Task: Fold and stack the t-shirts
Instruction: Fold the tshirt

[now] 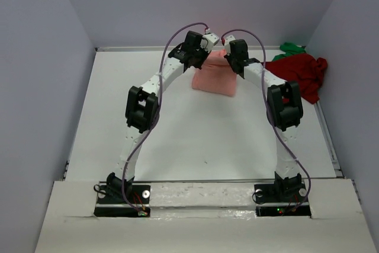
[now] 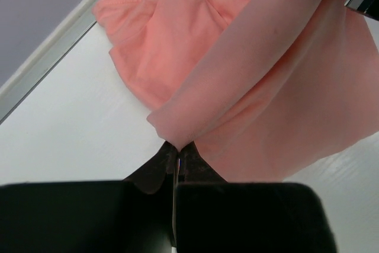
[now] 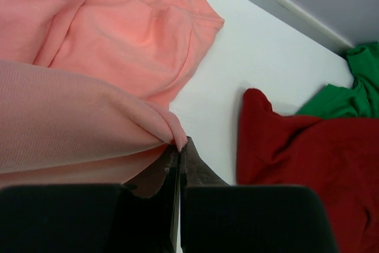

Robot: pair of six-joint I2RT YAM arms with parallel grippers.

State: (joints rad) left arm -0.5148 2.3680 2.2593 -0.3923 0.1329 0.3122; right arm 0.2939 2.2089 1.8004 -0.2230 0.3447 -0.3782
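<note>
The salmon-pink t-shirt (image 1: 214, 78) lies at the far middle of the table, its near part lifted off the surface. My left gripper (image 2: 177, 146) is shut on a pinched fold of that shirt (image 2: 260, 81). My right gripper (image 3: 179, 145) is shut on another fold of the same shirt (image 3: 89, 111). In the top view the left gripper (image 1: 208, 42) and right gripper (image 1: 227, 44) hang close together at the shirt's left and right sides. A dark red t-shirt (image 1: 299, 72) lies crumpled at the far right, with a bright green t-shirt (image 1: 291, 47) behind it.
The back wall's raised edge (image 2: 53, 51) runs just behind the pink shirt. The right wall stands close beside the dark red t-shirt (image 3: 308, 158) and the green t-shirt (image 3: 349, 96). Bare white table (image 1: 201, 140) spreads between the arms.
</note>
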